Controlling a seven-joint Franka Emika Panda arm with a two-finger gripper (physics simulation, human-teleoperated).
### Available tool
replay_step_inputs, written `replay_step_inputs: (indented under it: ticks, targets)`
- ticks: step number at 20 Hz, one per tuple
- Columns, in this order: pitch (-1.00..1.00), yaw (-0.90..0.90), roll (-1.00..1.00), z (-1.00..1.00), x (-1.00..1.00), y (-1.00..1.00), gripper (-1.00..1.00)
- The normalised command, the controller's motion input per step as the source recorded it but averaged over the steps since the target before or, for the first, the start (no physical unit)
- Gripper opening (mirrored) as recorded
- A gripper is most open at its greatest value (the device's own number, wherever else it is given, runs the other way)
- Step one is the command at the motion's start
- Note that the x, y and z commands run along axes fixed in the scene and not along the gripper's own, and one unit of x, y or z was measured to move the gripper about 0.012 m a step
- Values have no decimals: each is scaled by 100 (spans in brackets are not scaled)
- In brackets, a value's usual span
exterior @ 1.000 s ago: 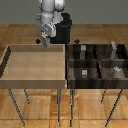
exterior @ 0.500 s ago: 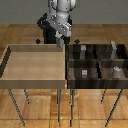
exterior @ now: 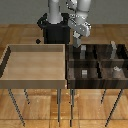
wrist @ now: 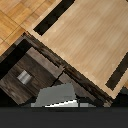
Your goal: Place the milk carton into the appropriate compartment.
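Wood floor (exterior: pixel 20 35) carries two legged bins (exterior: pixel 35 62).

Pale matt wooden tray (exterior: pixel 35 80), dark wood-grain compartment bin (exterior: pixel 95 80), matt grey-white milk carton (wrist: pixel 57 95), glossy wood floor (exterior: pixel 15 32)

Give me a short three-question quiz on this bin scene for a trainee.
1. True or false: the light wooden bin holds several items.
2. Where is the milk carton? A: on the floor. B: just under the gripper, over the dark compartment bin. C: in the light wooden bin.
3. Fill in: the small grey cube sits in the dark bin's near compartment on the exterior view's ____.

Key: 1 false, nothing shows inside it. 2 B. 3 left.
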Motion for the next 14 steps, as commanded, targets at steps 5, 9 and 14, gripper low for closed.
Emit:
replay_step_inputs:
  ticks: [5, 9, 14]
  targets:
    - [0, 0, 0, 0, -7, 80, -100]
    - [0, 0, 0, -75, 0, 0, -100]
    - [0, 0, 0, -40, -23, 0, -100]
